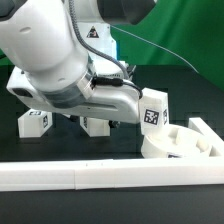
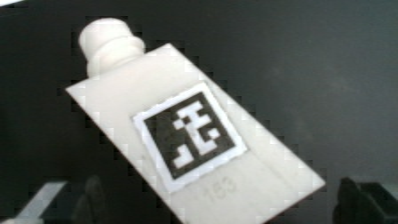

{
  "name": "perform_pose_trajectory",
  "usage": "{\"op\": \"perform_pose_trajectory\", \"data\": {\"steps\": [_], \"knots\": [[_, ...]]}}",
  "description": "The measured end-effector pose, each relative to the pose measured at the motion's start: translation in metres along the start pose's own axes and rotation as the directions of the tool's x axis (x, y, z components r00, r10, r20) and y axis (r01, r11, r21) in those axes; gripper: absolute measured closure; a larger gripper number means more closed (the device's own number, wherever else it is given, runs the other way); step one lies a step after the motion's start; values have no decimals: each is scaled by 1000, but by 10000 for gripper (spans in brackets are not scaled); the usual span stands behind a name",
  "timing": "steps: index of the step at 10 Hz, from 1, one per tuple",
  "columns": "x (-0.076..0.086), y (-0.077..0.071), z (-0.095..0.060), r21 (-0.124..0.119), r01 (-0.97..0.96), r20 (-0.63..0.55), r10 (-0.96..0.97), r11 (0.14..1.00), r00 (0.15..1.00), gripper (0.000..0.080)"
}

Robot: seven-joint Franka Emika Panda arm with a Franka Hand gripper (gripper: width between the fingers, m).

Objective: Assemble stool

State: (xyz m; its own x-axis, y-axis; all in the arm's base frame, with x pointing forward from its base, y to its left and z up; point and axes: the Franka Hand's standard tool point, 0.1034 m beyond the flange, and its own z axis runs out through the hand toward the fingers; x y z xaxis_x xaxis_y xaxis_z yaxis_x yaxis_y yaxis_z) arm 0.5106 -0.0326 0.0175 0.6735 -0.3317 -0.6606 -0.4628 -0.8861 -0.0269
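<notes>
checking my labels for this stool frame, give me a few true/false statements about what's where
1. The leg in the wrist view carries a black-and-white tag. True.
2. The gripper is shut on that leg. False: its jaws stand open, with a finger on either side, apart from the leg.
3. The seat is at the exterior view's left. False: it sits at the right, just behind the rail.
4. A small leg and another sit to the left of the seat in the exterior view. True.
</notes>
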Motion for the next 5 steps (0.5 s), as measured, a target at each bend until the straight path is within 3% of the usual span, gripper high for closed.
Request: {"op": "perform_pose_trajectory", "data": {"steps": [1, 3, 5], "knots": [[0, 1, 0, 4, -2, 1, 2, 1000, 1000, 150], [-5, 6, 13, 63, -45, 48, 42, 997, 998, 150], [-7, 5, 17, 99, -61, 71, 54, 993, 996, 150]]}}
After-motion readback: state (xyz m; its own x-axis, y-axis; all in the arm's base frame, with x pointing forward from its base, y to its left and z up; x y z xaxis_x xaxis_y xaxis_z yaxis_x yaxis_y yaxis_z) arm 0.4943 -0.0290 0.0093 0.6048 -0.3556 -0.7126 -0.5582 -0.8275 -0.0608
